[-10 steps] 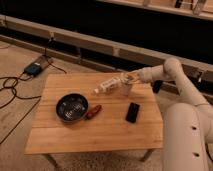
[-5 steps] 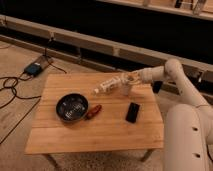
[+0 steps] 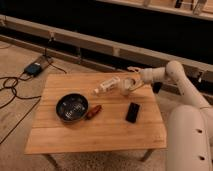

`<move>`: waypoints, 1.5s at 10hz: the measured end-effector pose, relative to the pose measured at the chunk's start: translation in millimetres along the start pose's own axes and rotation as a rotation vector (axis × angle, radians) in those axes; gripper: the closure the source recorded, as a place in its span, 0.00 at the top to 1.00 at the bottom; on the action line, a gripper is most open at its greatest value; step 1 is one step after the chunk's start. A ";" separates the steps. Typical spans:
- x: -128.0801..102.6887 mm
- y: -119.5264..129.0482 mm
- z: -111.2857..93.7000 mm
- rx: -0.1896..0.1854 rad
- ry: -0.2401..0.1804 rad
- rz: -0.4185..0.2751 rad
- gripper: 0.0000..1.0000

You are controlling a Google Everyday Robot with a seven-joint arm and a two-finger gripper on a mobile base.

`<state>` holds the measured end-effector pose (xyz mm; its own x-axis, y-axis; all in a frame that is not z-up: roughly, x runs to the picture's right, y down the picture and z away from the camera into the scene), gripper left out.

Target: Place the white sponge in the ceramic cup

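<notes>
Pale wood made up the small rectangular desk [image 3: 100,135], on which everything was laid out. The small off-white cylindrical ceramic cup [image 3: 124,88] was set upright near the far right corner. The white two-finger gripper [image 3: 133,80] was held directly over its right side, just above the rim and perhaps touching it. The white jointed arm [image 3: 165,74] was stretched in across the right edge, a pose judged to suit a drop straight down into the narrow opening.

The small white rectangular sponge could not be made out as a separate thing. None was seen lying on the desk, so it was judged to be either in the gripper or already within the cup. The gripper was spread wide.

A long white bottle-shaped object [image 3: 107,85] was lying on its side just left of the cup. A wide dark round bowl [image 3: 72,107] was placed towards the left edge, with a small reddish-brown object [image 3: 93,111] just beside it. A flat black phone-like slab [image 3: 132,112] was left nearer the front right corner.

Compared with half a second earlier, the gripper was opened much wider. The gripper was kept over the cup, and no object on the desk was shifted.
</notes>
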<state>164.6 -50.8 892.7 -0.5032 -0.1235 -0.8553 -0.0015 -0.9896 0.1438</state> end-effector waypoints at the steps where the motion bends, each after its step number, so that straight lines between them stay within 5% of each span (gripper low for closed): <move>1: 2.1 1.7 -0.3 -0.011 0.005 -0.007 0.80; 15: 39.0 24.1 -5.5 -0.089 0.073 -0.102 0.80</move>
<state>149.8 -79.9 860.1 -0.4403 -0.0236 -0.8975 0.0288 -0.9995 0.0122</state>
